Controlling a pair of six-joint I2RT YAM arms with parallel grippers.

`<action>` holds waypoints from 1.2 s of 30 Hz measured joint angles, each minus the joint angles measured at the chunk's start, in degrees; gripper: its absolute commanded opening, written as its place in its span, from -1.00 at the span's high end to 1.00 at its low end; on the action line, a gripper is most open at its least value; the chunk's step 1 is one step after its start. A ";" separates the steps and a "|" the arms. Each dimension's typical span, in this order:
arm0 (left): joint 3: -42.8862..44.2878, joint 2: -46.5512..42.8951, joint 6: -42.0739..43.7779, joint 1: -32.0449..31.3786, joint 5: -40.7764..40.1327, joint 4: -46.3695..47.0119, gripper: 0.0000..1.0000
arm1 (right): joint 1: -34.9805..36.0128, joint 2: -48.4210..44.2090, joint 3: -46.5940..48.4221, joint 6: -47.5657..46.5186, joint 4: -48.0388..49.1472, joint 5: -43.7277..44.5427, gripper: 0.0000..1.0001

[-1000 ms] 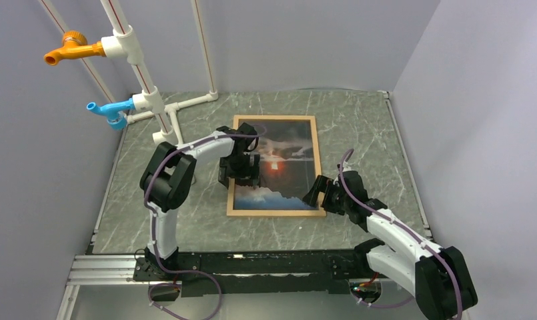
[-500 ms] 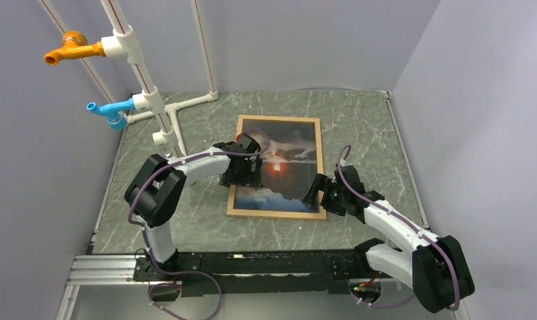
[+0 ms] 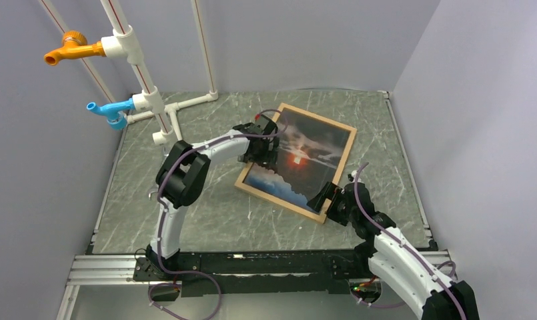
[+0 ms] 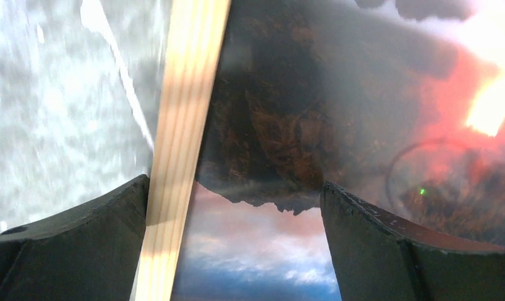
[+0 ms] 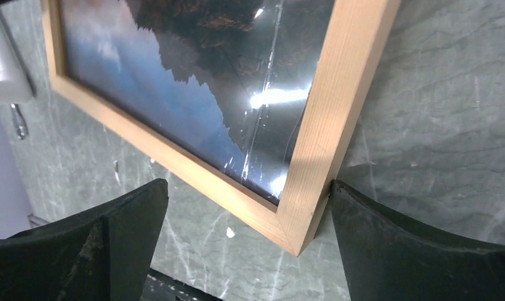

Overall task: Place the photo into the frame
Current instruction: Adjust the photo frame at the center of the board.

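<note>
photo (image 3: pixel 305 157) sits inside frame (image 3: pixel 279 202), skewed on table (image 3: pixel 212 213)

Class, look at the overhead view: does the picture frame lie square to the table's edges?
No, the frame sits skewed on the table, its long sides running diagonally to the table's edges.

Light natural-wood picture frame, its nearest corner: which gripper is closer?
Right. The right gripper straddles that corner of the frame; the left gripper straddles its left long rail.
</note>
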 measured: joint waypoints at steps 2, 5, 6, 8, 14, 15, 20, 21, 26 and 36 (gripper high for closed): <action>2.78 1.90 0.98 0.02 -0.66 2.05 -0.99 | 0.00 -0.09 -0.39 1.51 0.66 -0.76 -0.99; 6.99 4.15 2.95 0.15 -1.70 4.07 -0.99 | 0.26 1.84 -0.55 4.17 2.69 -3.96 -0.99; 8.04 4.44 3.45 0.22 -2.27 4.37 -0.99 | 0.81 2.75 -0.63 5.53 3.65 -5.68 -0.99; 9.88 4.50 4.37 0.22 -3.34 4.87 -0.99 | 3.28 4.63 -1.18 8.79 6.21 -9.57 -0.99; 10.12 0.48 3.63 -1.86 -2.73 3.78 -0.99 | 14.12 11.58 -2.45 17.31 13.73 -19.69 -0.99; 8.87 -1.05 3.61 -2.36 -3.61 3.80 -0.99 | 15.41 13.18 -2.38 18.36 14.84 -20.65 -0.99; 1.07 -10.51 3.61 -2.75 -7.45 3.56 -0.99 | 19.19 22.25 0.94 19.89 18.27 -22.47 -0.99; 0.37 -11.58 3.72 -2.75 -8.37 3.39 -0.99 | 19.78 24.24 2.03 19.98 18.69 -22.47 -0.99; 3.23 -9.01 4.94 -2.56 -10.80 1.05 -0.99 | 20.61 27.58 3.98 20.90 19.69 -21.79 -0.99; 6.01 2.60 6.14 -1.46 -7.76 -1.38 -0.99 | 20.94 19.04 2.45 20.33 12.81 -18.14 -0.99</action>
